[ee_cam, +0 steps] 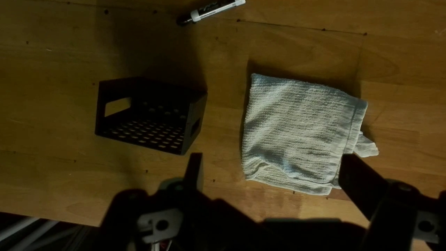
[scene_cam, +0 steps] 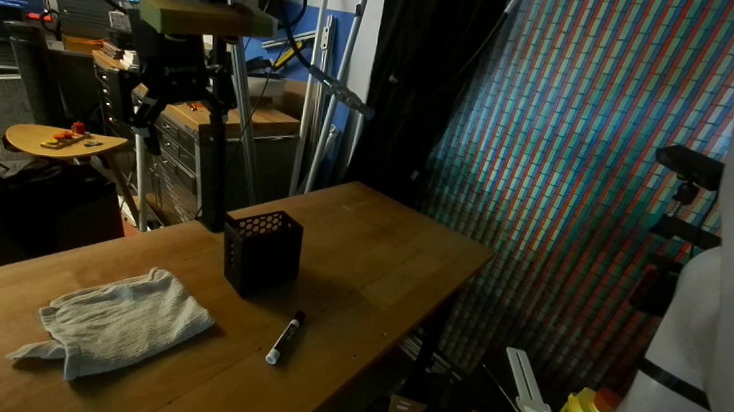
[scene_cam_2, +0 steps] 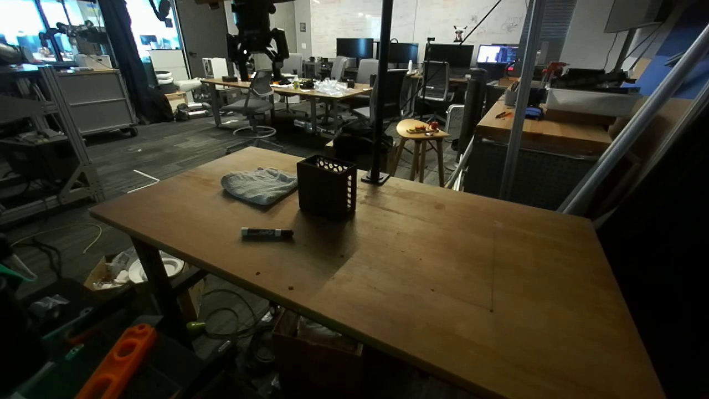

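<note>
Gripper point(ee_cam: 272, 158) is seen spread wide and empty, well above the table point(scene_cam: 389, 253), where cloth point(scene_cam: 126, 322), box point(scene_cam: 273, 257) and marker point(scene_cam: 285, 338) are set apart from one another. Cloth is judged light, limp and hard to damage, best pinched at a raised fold; box, likely stiff and light, is best taken by a top wall. Marker, presumably rigid and apt to roll, is best gripped across mid-barrel.

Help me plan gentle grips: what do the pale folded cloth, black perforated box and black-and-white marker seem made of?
Cloth: matte textile, perhaps cotton; coarse weave shows.
Box: probably matte plastic, possibly painted metal; thin walls, neat holes, no clear shine.
Marker: likely smooth plastic; straight, printed barrel.
</note>
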{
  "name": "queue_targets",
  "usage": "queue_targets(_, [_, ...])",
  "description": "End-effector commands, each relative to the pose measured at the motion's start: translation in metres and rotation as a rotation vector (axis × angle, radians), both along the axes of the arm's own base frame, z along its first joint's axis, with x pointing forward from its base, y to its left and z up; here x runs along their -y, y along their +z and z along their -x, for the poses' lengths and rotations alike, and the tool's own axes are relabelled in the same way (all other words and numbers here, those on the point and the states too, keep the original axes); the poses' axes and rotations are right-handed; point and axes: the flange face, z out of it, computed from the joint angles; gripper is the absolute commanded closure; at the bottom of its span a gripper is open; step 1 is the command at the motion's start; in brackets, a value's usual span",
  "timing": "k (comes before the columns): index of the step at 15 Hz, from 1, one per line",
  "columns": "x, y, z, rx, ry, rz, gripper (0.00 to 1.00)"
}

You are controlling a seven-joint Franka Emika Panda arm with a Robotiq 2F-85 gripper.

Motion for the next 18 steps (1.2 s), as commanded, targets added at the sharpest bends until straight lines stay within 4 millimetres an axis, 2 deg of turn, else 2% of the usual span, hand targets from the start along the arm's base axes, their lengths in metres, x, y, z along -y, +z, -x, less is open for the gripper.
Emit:
queue_targets(1, [-0.011, -0.013, -0.029, 0.004, 0.012, -0.005, 0.0])
queue_targets(9, [-0.034, -0.07, -0.058, -0.021, 0.059, -0.024, 0.0])
queue_targets(18, [-0.06, -0.137, -0.072, -0.053, 0.17, -0.014, 0.0])
